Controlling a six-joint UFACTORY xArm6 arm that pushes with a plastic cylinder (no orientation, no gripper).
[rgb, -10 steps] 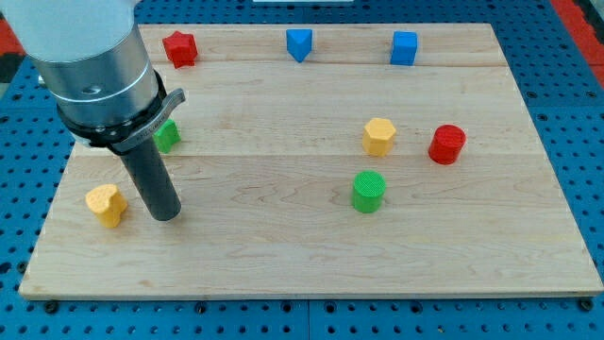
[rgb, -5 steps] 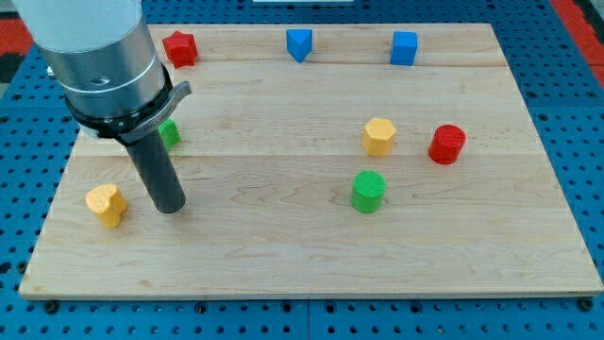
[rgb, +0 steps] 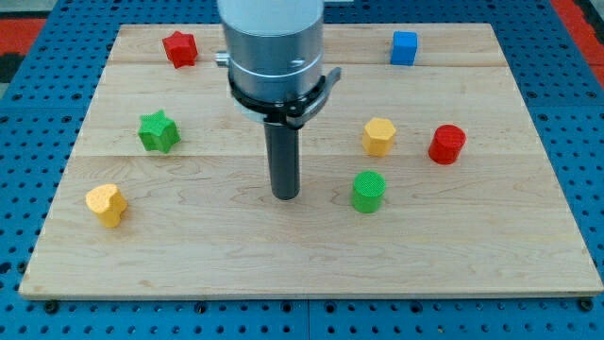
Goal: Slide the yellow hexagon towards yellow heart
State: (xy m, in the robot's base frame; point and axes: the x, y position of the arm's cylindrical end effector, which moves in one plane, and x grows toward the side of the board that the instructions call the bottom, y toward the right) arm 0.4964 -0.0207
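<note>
The yellow hexagon (rgb: 378,136) sits right of the board's middle. The yellow heart (rgb: 106,204) lies near the board's lower left. My tip (rgb: 286,195) rests on the board near the middle, below and to the left of the hexagon and well apart from it. The tip stands just left of the green cylinder (rgb: 368,191), with a gap between them. The heart is far to the tip's left.
A red cylinder (rgb: 447,144) stands right of the hexagon. A green star (rgb: 159,131) is at mid left, a red star (rgb: 179,48) at top left, a blue cube (rgb: 404,47) at top right. The arm body hides the top middle of the wooden board (rgb: 528,236).
My tip has swept from beside the yellow heart rightward to the board's middle. The green star is now uncovered; the blue block at the top middle is now hidden. No block moved.
</note>
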